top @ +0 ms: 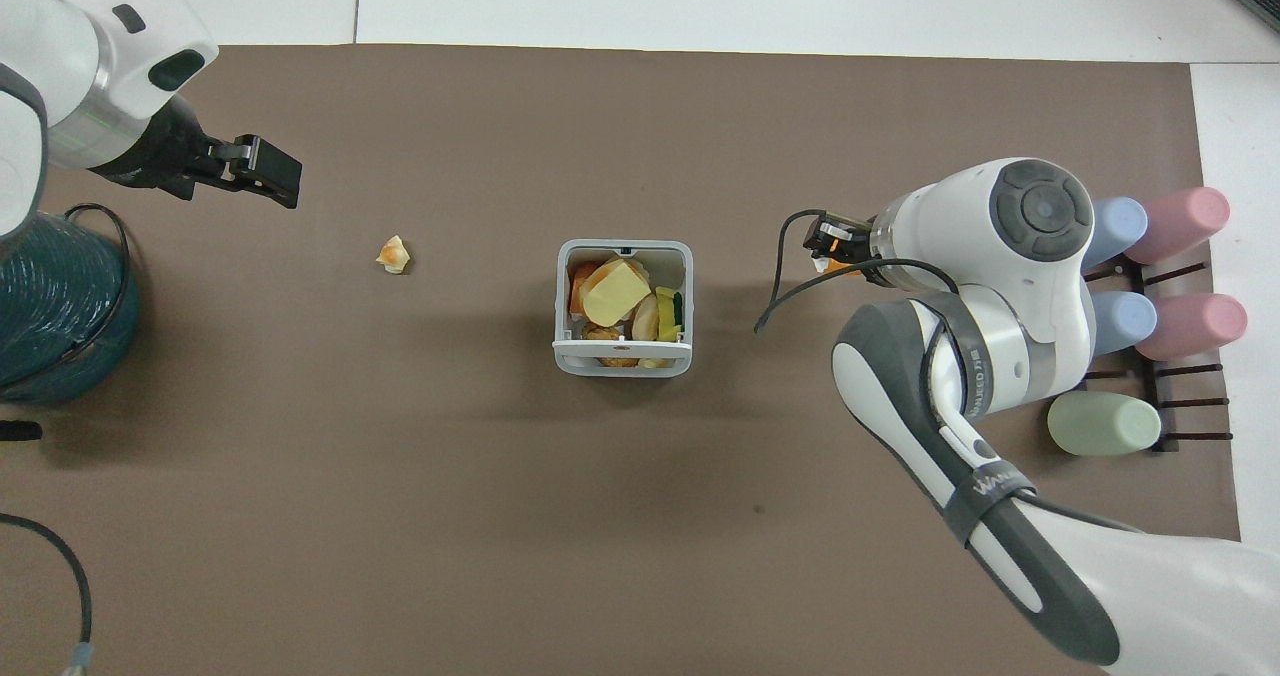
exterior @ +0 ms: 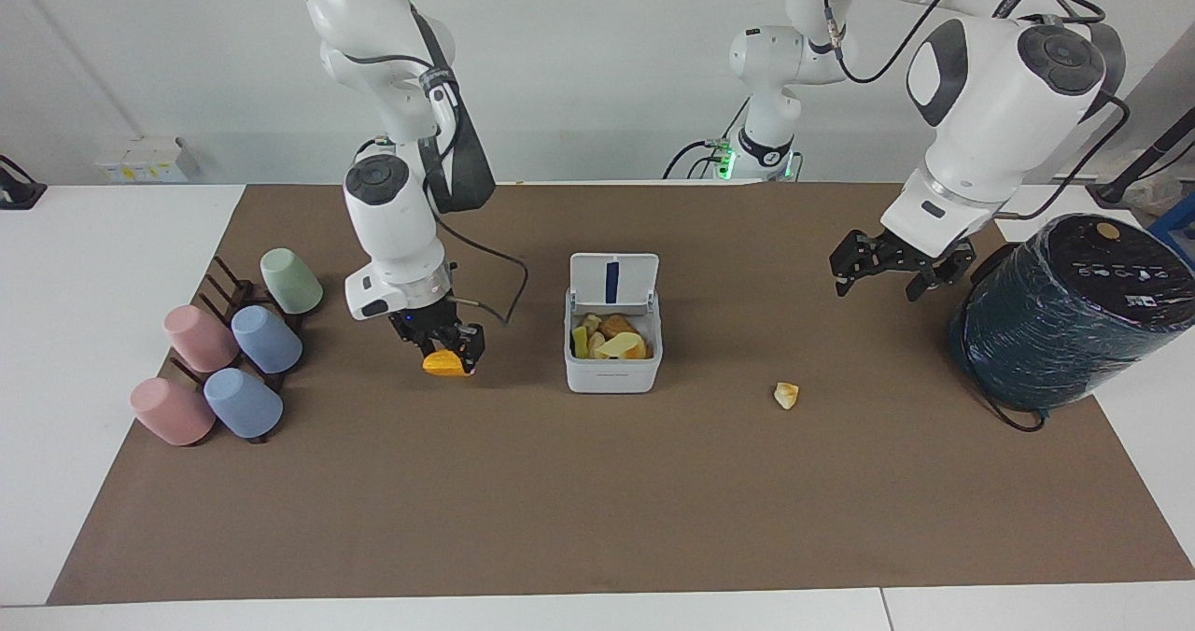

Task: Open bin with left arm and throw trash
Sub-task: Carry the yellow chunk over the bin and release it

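Right end effector (exterior: 444,350) hangs low over the brown mat (exterior: 597,482) beside the bin (exterior: 612,349), toward the right arm's end of the tabletop, its fingers clamped on an orange wedge (exterior: 445,363) of trash. Left end effector (exterior: 896,267) hovers over the mat near the dark teal wrapped cylinder (exterior: 1064,318) at the left arm's end, its fingers spread apart and holding nothing. The bin stands at mid-table with its lid (exterior: 613,281) tipped up on the robots' side, and yellow and orange scraps (exterior: 611,337) lie inside it. Slightly farther from the robots, a pale yellow-tan chunk (exterior: 786,395) lies alone on the mat, between the bin and the cylinder. Pastel cups (exterior: 229,360) lie on a dark rack at the right arm's end.
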Controlling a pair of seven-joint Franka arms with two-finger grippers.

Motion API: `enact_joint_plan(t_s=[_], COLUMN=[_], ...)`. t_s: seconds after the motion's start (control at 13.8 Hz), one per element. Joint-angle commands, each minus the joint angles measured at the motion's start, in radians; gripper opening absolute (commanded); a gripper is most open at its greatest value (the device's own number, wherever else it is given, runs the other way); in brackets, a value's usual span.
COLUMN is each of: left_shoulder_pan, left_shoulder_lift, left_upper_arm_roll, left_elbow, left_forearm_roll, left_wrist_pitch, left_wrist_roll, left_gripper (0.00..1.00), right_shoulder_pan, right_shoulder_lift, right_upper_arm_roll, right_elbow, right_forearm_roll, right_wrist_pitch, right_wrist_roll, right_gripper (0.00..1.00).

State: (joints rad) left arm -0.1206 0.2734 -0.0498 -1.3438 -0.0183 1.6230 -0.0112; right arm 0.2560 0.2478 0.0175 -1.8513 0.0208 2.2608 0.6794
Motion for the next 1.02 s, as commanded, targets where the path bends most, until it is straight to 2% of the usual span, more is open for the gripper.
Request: enact_joint_plan(t_s=[0.0, 0.22, 0.44, 0.51, 0.73, 0.95], left_shoulder_pan=[0.006, 0.007, 0.007, 0.007, 0.007, 0.007], left_shoulder_lift=[-0.033, -0.033, -0.033, -0.033, -0.034, -0.068], left_upper_arm_roll=[-0.004, -0.002, -0.002, -0.002, -0.002, -0.002], left_elbow=[-0.044, -0.044, -0.044, -0.046, -0.054, -0.144], left_forearm_roll=[0.017, 0.017, 0.017, 0.017, 0.017, 0.017], left_wrist_pitch=[0.026, 0.024, 0.023, 0.023, 0.029, 0.121], left_wrist_roll=[0.013, 0.014, 0.013, 0.014, 0.014, 0.013], left_gripper=[1.0, 1.0, 1.0, 1.0, 1.0, 1.0], right_shoulder_pan=[0.044, 0.115, 0.143, 0.182, 0.206, 0.255], right_shoulder_lift=[0.021, 0.045, 0.077, 0.084, 0.1, 0.114], right_upper_arm_roll=[0.004, 0.006, 0.007, 0.006, 0.018, 0.019], right_elbow=[0.113, 0.17, 0.211, 0.219, 0.218, 0.207], right_forearm_roll=[0.008, 0.022, 0.093, 0.097, 0.131, 0.156], right_wrist_pitch=[-0.067, -0.064, -0.049, -0.044, 0.019, 0.043], right_wrist_roll=[0.077, 0.159, 0.23, 0.286, 0.387, 0.428], right_gripper=[0.0, 0.0, 0.0, 0.0, 0.0, 0.0])
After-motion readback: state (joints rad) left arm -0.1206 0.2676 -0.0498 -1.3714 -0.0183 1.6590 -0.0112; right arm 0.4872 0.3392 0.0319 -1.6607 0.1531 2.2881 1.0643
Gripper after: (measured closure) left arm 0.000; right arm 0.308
